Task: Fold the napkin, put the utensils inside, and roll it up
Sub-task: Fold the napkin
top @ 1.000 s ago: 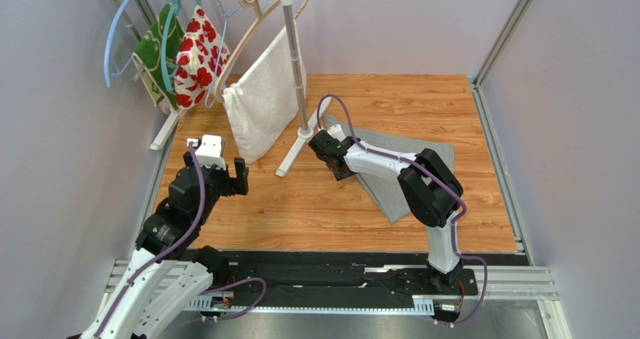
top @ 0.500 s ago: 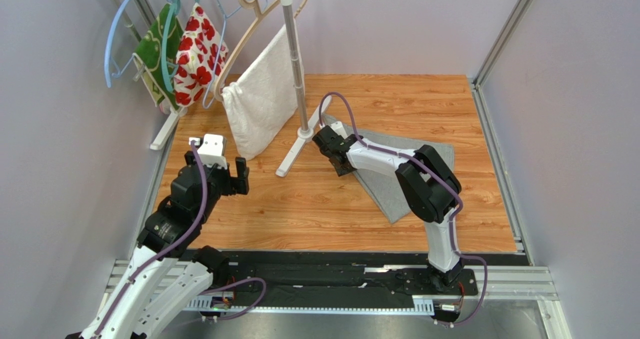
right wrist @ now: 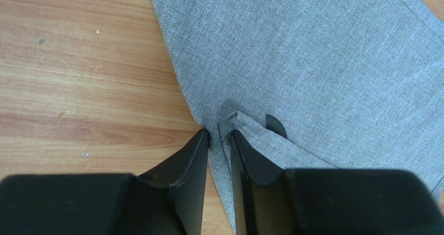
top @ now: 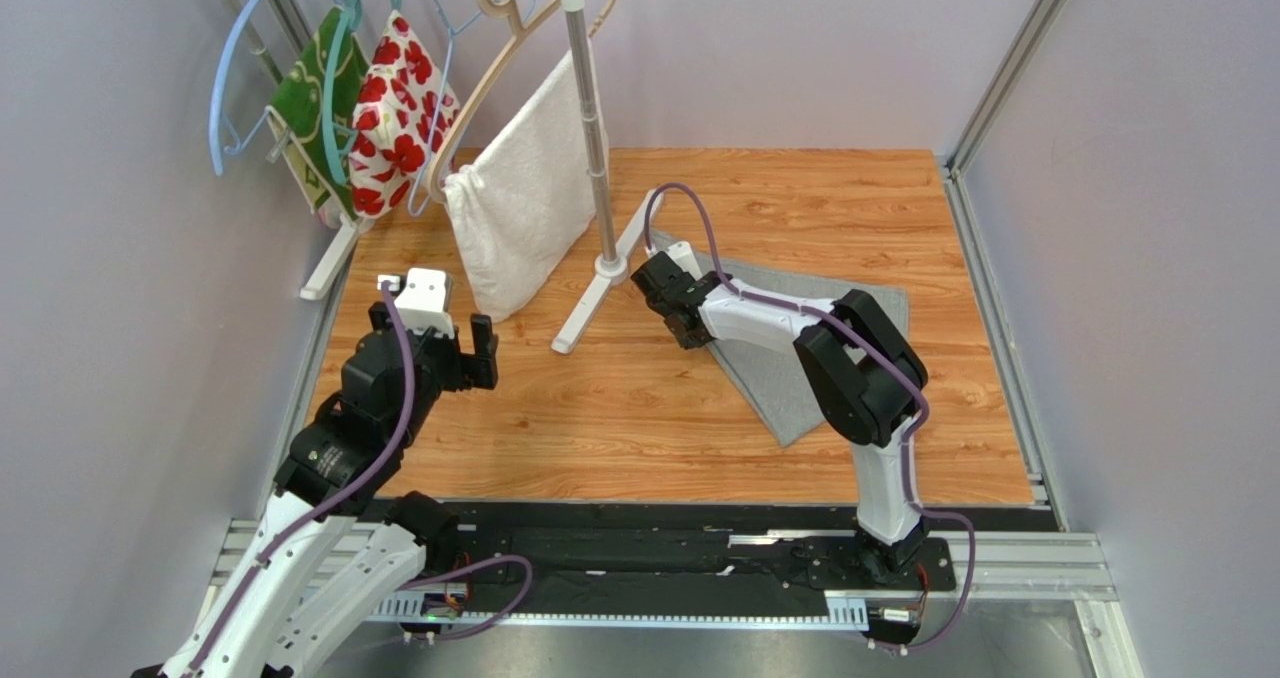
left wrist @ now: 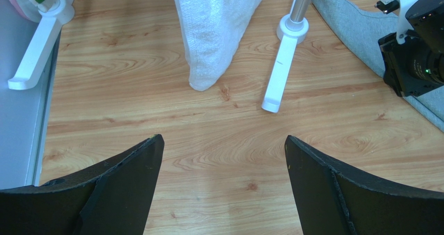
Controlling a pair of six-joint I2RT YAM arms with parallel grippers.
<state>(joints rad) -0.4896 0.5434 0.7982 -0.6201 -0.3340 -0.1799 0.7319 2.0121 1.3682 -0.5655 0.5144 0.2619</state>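
The grey napkin [top: 804, 371] lies folded into a rough triangle on the wood right of centre. It also shows in the left wrist view [left wrist: 359, 32] and fills the right wrist view [right wrist: 312, 53]. My right gripper [top: 684, 318] [right wrist: 219, 133] is shut on a raised fold at the napkin's left edge, low over the table. A small dark rounded tip [right wrist: 275, 126], perhaps the utensil, pokes out from under that fold; the rest is hidden. My left gripper [top: 458, 351] [left wrist: 221, 141] is open and empty over bare wood at the left, far from the napkin.
A white clothes rack [top: 589, 123] stands at the back left, its foot [left wrist: 281, 74] just left of the napkin. A white towel [top: 519, 206], a red-flowered fabric [top: 398, 108] and a green fabric hang from it. Grey walls close in both sides.
My right gripper has moved a little farther from the bases, come down and closed on the napkin's left edge. The left arm has not moved.
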